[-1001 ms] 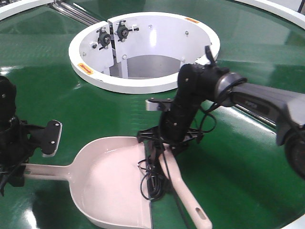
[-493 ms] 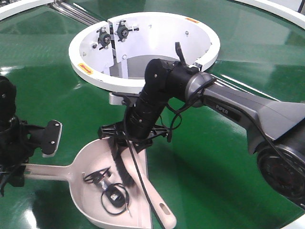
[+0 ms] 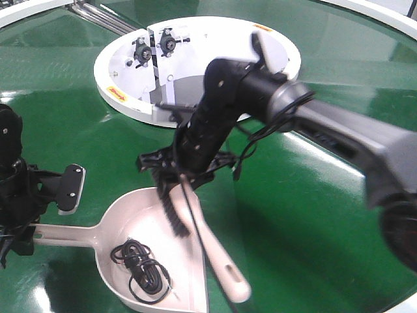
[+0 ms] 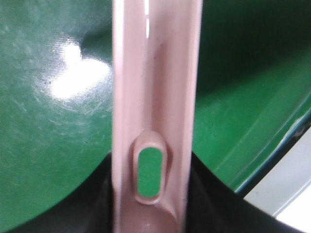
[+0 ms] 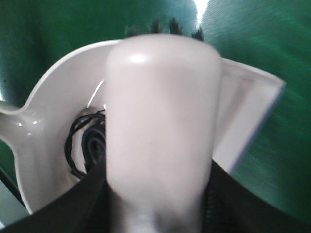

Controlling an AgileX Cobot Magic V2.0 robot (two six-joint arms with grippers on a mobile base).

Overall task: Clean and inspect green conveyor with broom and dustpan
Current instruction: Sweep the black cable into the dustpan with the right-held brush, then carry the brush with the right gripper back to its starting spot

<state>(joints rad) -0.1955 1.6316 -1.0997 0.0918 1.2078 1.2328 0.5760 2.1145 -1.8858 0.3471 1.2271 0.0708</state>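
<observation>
The pale beige-pink dustpan [image 3: 133, 225] lies flat on the green conveyor [image 3: 313, 215], mouth facing right. Its handle [image 4: 155, 97] runs left into my left gripper [image 3: 27, 229], which is shut on it; in the left wrist view the black jaws flank the handle just below its slotted hole, at the left gripper [image 4: 150, 206]. My right gripper [image 3: 184, 175] is shut on the broom [image 3: 218, 257], whose black bristles [image 3: 176, 218] hang over the pan's right half. In the right wrist view the broom [image 5: 160, 121] fills the middle above the dustpan [image 5: 43, 145], with the right gripper [image 5: 160, 206] clamped on it.
A coiled black cable [image 3: 140, 270] lies inside the pan, also visible as the cable [image 5: 85, 143] beside the broom. The white ring hub [image 3: 127, 107] opens behind the right arm. Silver rollers [image 3: 98, 16] cross the belt at the far left.
My right arm swept the broom leftward over the pan's mouth, pushing the black cable from the belt into the dustpan, then tilted up. The left arm and dustpan stayed put.
</observation>
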